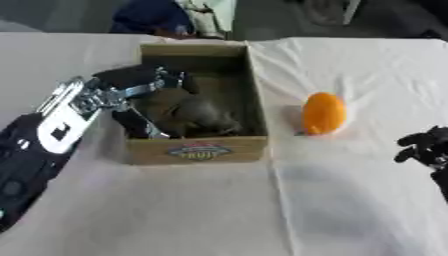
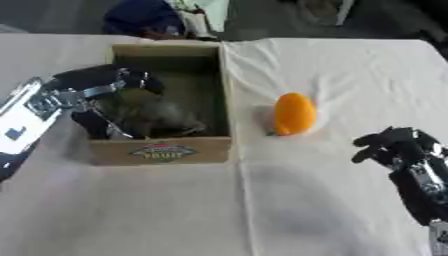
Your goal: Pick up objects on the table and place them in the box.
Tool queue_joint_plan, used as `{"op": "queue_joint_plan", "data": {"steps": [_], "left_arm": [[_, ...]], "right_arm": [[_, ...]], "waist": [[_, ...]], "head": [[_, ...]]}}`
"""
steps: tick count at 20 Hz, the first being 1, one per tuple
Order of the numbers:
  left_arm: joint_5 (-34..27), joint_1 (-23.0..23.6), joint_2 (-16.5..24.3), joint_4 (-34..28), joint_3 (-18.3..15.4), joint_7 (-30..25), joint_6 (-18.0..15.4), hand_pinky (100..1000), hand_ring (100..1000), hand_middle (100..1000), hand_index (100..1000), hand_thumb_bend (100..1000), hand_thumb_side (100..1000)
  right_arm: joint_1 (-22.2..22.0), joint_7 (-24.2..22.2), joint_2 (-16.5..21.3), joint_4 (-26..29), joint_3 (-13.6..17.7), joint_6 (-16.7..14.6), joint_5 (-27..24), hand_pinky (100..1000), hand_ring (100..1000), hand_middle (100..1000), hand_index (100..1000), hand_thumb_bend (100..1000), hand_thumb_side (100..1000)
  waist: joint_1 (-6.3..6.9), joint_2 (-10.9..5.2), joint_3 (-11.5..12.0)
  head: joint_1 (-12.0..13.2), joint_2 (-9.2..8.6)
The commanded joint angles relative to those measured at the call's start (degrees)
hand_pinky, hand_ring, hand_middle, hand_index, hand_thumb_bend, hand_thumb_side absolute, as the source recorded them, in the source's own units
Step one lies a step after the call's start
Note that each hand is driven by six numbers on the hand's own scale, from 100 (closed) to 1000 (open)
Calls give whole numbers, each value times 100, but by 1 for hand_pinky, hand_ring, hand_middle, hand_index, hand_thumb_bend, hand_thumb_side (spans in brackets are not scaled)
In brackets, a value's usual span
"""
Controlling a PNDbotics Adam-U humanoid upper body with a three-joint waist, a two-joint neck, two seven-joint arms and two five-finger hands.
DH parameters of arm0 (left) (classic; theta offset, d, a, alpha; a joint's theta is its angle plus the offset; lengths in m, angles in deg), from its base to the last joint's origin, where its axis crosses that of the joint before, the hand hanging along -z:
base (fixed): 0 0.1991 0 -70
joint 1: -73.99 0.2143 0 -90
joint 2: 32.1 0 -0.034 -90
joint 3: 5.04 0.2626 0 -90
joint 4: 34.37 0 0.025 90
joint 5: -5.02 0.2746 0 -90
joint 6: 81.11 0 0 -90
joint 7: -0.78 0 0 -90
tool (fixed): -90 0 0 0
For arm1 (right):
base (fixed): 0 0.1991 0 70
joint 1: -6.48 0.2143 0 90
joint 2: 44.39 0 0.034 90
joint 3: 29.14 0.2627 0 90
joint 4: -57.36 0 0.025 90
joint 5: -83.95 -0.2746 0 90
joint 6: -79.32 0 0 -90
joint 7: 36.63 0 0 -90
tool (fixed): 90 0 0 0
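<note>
An open cardboard box (image 1: 255,95) stands at the table's far middle. My left hand (image 1: 131,97) reaches into it from the left, its fingers (image 1: 166,77) and thumb spread wide apart. A blurred grey-brown object (image 1: 206,119) lies on the box floor between and beside them; I cannot tell whether the hand touches it. An orange, egg-shaped object (image 2: 294,114) stands on the white cloth just right of the box. My right hand (image 2: 395,146) hovers near the right edge, well apart from the orange object, fingers loosely bent and holding nothing.
A white cloth (image 1: 350,200) covers the table, with a fold line running down from the box's right corner. The box's front wall carries a coloured label (image 1: 199,150). A person's dark blue clothing (image 1: 149,17) shows beyond the far edge.
</note>
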Motion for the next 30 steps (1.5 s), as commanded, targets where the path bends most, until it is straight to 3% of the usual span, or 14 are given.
{"op": "queue_joint_plan", "data": {"steps": [1,5,8,10,15,21,25,28,30], "left_arm": [[-488,-17,285,-387,-267,155,238,804,831,813,855,423,206],[-1444,226,539,-866,-625,553,743,781,798,777,843,279,147],[-2214,590,812,-1389,-938,857,1094,768,783,761,836,197,114],[-2656,930,966,-1775,-1172,1078,1257,762,777,754,833,160,104],[-3391,1925,983,-2627,-1727,1619,1569,746,759,736,827,100,139],[-3389,2957,597,-3381,-2082,1901,1796,743,754,729,828,100,202],[-3227,3330,306,-3527,-2150,1958,1799,740,751,725,829,100,226],[-3133,3488,143,-3536,-2177,1971,1713,740,750,724,829,100,234],[-3074,3570,44,-3536,-2185,1964,1690,739,748,721,829,100,251]], "right_arm": [[51,26,92,67,72,-7,12,569,691,526,647,100,425],[100,99,217,53,161,-95,-13,571,693,528,649,100,403],[200,167,616,25,238,-353,-197,573,694,529,652,100,346],[282,199,1062,-50,271,-665,-398,576,696,533,658,100,289],[508,161,2407,-535,261,-1860,-833,593,706,551,679,100,140],[911,-209,3434,-1419,-26,-3272,-859,612,730,591,720,100,100],[1241,-481,3742,-2033,-255,-4081,-579,634,761,633,769,100,100],[1534,-812,3790,-2318,-375,-4238,-236,659,788,670,812,100,100],[1703,-1079,3767,-2451,-445,-4254,11,683,817,700,856,174,130]], "waist": [[5,-99,26],[4,-104,101],[-9,-116,183],[-33,-127,251],[-124,-169,497],[-209,-166,782],[-258,-180,914],[-281,-191,992],[-285,-190,1029]], "head": [[-50,-36],[-131,-41],[-202,-36],[-245,-35],[-387,-7],[-524,-26],[-631,-10],[-677,9],[-710,14]]}}
